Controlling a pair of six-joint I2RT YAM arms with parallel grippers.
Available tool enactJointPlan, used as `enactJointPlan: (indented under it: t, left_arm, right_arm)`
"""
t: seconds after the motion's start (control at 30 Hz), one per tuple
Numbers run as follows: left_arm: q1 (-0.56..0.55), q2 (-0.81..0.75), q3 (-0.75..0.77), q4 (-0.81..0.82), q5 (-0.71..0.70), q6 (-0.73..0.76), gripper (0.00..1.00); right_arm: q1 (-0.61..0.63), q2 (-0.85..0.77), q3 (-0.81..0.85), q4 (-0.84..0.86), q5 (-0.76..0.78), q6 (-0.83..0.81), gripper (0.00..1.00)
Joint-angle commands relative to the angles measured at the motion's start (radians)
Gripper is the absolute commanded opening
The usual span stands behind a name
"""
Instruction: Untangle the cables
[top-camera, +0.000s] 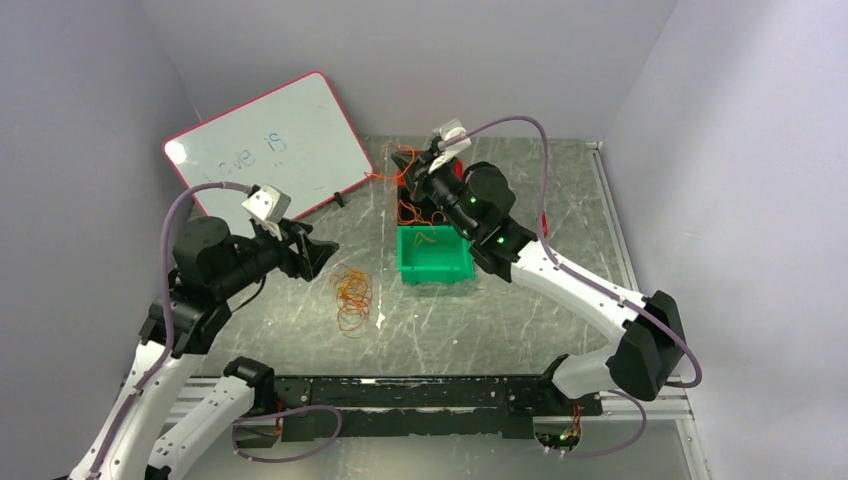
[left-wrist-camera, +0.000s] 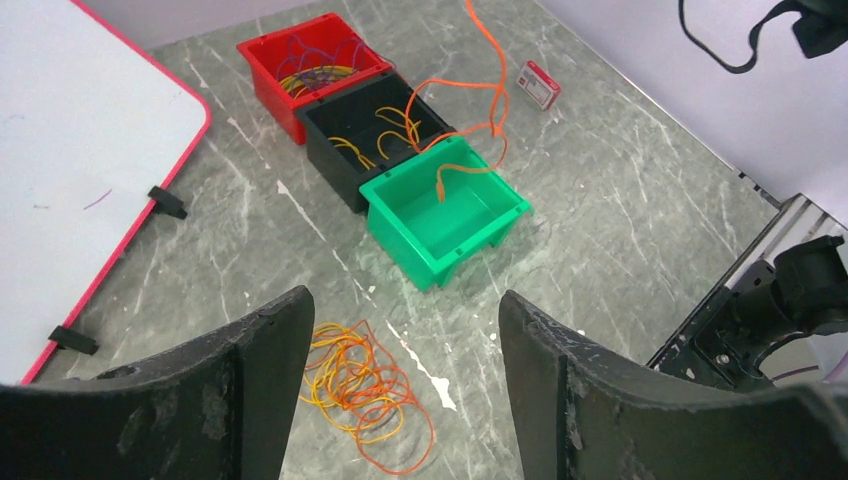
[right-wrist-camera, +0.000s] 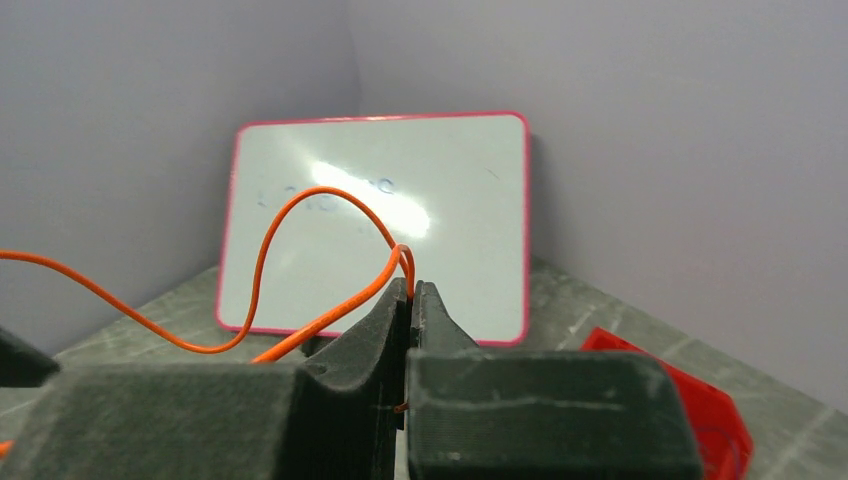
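While the right gripper (right-wrist-camera: 412, 290) clamps one orange cable (right-wrist-camera: 405, 265) high behind the green bin (top-camera: 435, 270), the left gripper (top-camera: 320, 255) hangs spread and empty over the cables (top-camera: 352, 298) left of that bin. A hard pull could snag trailing loops and tug the bin.

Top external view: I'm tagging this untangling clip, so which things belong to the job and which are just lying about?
Part of the job: cable tangle on the table; orange cable pinched in the right gripper; open left gripper; green bin, black bin and red bin, all with cables in them.
Just lying about: whiteboard; small red-and-white box.
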Motion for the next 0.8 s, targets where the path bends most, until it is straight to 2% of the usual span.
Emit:
enactJointPlan:
  t: [0.0, 0.1, 0.37, 0.77]
  left_arm:
    - [0.006, 0.002, -0.017, 0.004, -0.053, -0.019, 0.73]
    - [0.007, -0.002, -0.03, 0.01, -0.055, -0.025, 0.73]
    - [0.007, 0.007, -0.033, -0.011, -0.076, -0.007, 0.77]
    - [0.007, 0.014, -0.05, -0.006, -0.081, -0.004, 0.77]
  right_arm:
    - [-0.021, -0.022, 0.001, -0.037, 0.102, -0.039, 0.0]
    - [-0.047, -0.014, -0.051, -0.002, 0.119, -0.044, 0.0]
    - [-0.168, 0.022, -0.186, 0.084, 0.005, 0.022, 0.0]
    - [-0.193, 0.057, -0.362, 0.171, -0.113, -0.03, 0.0]
